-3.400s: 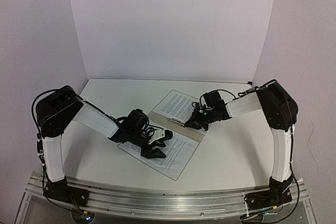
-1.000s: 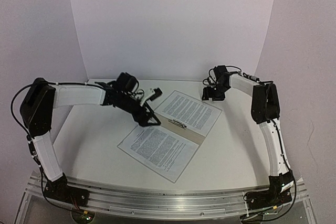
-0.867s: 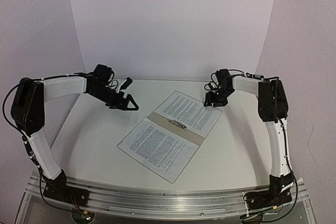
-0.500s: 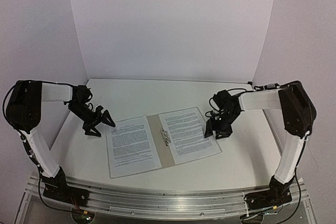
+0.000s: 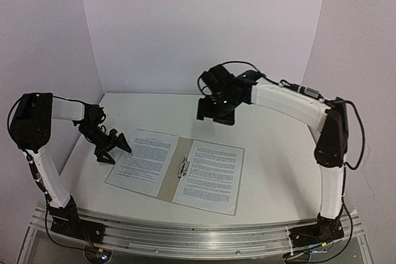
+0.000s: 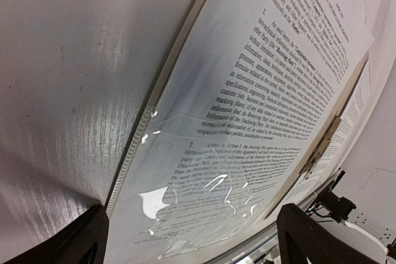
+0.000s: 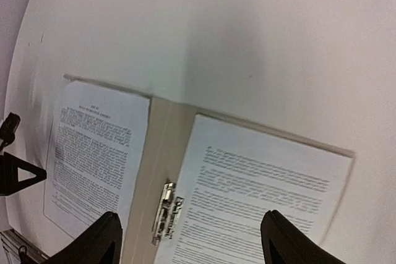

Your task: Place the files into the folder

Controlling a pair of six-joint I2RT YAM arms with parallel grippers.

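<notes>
The beige folder (image 5: 171, 168) lies open and flat on the table, its metal clip (image 5: 184, 166) on the spine. One printed file sheet (image 5: 143, 161) covers its left half and a second sheet (image 5: 209, 169) covers its right half. My left gripper (image 5: 111, 145) is low at the folder's left edge, open and holding nothing. In the left wrist view the left sheet (image 6: 266, 72) stretches ahead between the open gripper (image 6: 192, 245). My right gripper (image 5: 215, 112) hangs open, high over the back of the table. Its wrist view looks down on the spine (image 7: 158, 146), the clip (image 7: 166, 211) and both sheets (image 7: 266, 183).
White walls close off the table (image 5: 278, 153) at the back and on both sides. The aluminium rail (image 5: 185, 236) with the arm bases runs along the near edge. My left gripper's fingertips (image 7: 18, 174) show at the left margin of the right wrist view.
The right gripper has risen from the folder's right edge to high over the back middle. The open folder with its sheets has shifted left and turned. The left gripper has moved to the folder's left edge.
</notes>
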